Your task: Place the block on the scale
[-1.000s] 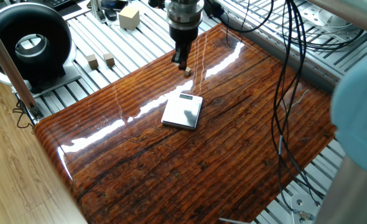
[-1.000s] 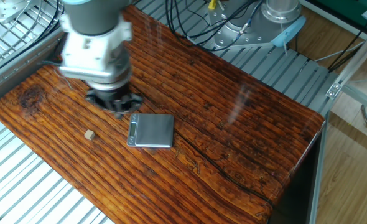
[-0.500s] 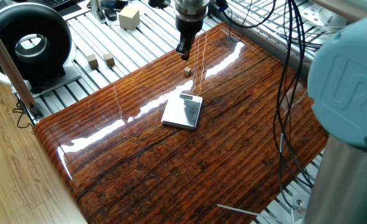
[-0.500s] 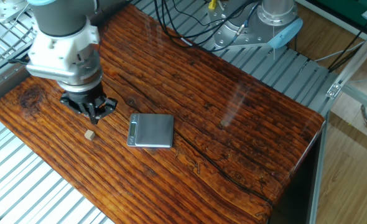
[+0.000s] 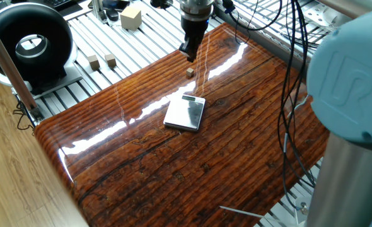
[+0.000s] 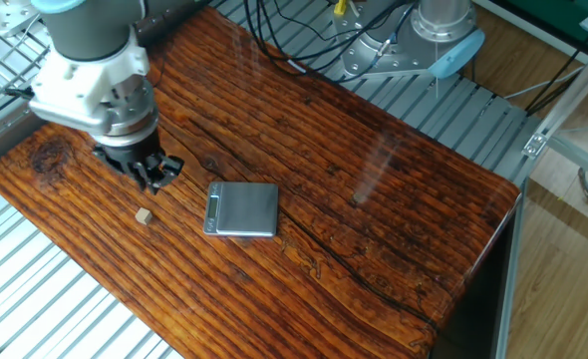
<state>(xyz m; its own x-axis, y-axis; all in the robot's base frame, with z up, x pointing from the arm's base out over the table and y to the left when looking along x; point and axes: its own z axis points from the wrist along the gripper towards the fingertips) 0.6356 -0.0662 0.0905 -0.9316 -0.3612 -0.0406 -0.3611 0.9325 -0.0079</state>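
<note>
The block is a tiny tan cube lying on the glossy wooden tabletop; it also shows in the other fixed view. The scale lies flat near the table's middle, its display strip toward the block; it also shows in the other fixed view. My gripper hangs roughly above the block and holds nothing. In the other fixed view the gripper sits up and right of the block, its fingers seemingly a little apart.
Off the wood, on the slatted metal bench, stand a pale cream cube, two small light wooden cubes and a black ring-shaped device. Black cables hang over the table's right side. A blurred arm segment fills the right foreground.
My gripper has moved away from the scale, toward the block, and seems a little lower. The block and the scale have not moved.
</note>
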